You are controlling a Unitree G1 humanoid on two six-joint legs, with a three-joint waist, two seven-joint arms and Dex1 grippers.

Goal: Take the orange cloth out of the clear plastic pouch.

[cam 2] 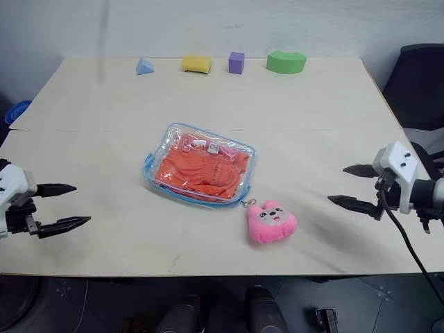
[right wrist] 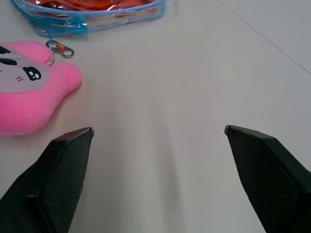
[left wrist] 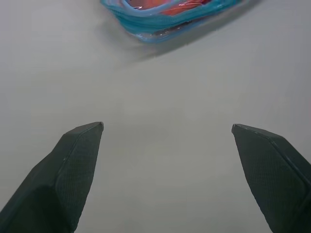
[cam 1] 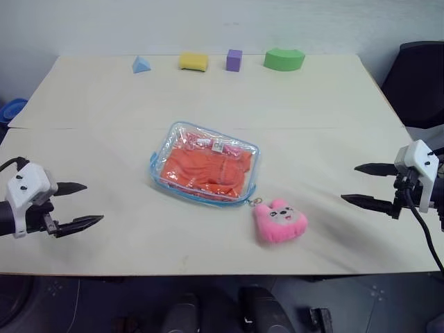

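Flanking the clear plastic pouch [cam 1: 203, 163] with fingers released, both grippers should pin one end before drawing out the orange cloth [cam 1: 208, 168].

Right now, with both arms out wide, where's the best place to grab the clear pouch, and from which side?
Probably the light blue edging at the clear plastic pouch's left end, approached from the left by the left gripper, whose jaws stand open. The pouch lies flat with the orange cloth inside, so its raised rim is the easiest pinch. The pink plush charm crowds the right corner.
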